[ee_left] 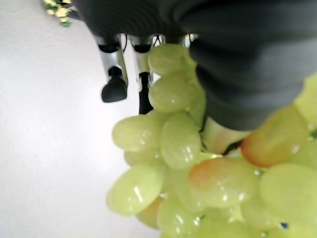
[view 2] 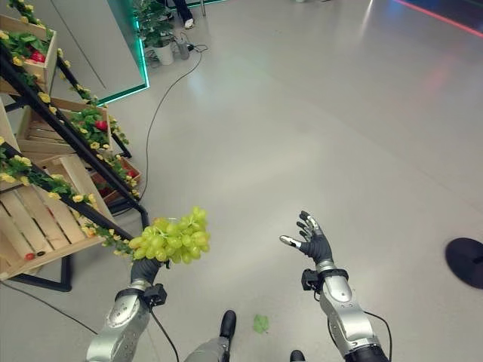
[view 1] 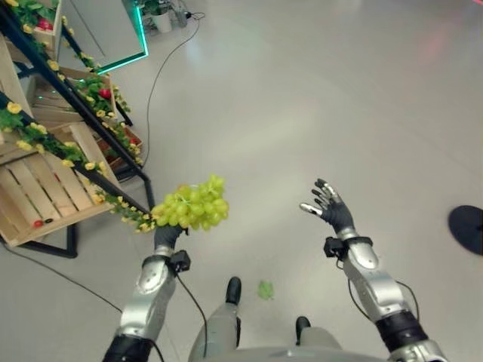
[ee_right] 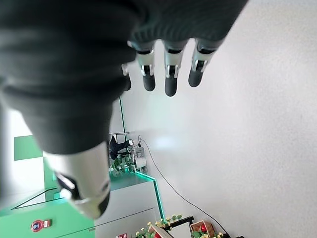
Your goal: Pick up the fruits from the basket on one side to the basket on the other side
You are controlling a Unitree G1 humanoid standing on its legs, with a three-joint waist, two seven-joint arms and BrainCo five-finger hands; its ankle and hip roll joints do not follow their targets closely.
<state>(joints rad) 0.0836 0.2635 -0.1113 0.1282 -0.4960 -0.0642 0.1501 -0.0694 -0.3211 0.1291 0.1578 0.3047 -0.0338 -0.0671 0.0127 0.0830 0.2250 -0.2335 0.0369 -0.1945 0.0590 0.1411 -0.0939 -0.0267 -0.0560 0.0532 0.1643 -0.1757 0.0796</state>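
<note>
A bunch of green grapes (view 1: 195, 205) is held up above the floor, just right of the crate rack. My left hand (view 1: 167, 235) is under it, shut on the bunch; in the left wrist view the grapes (ee_left: 188, 168) press against the thumb and the fingers (ee_left: 115, 74) reach past them. My right hand (view 1: 332, 207) is raised to the right at about the same height, open with spread fingers (ee_right: 168, 74) and nothing in it.
A slanted rack of wooden crates (view 1: 45, 188) trimmed with yellow flowers stands at the left; upper crates hold red fruit (view 1: 103, 93). A green leaf (view 1: 265, 289) lies on the floor below. A dark round object (view 1: 466, 228) sits at the right edge.
</note>
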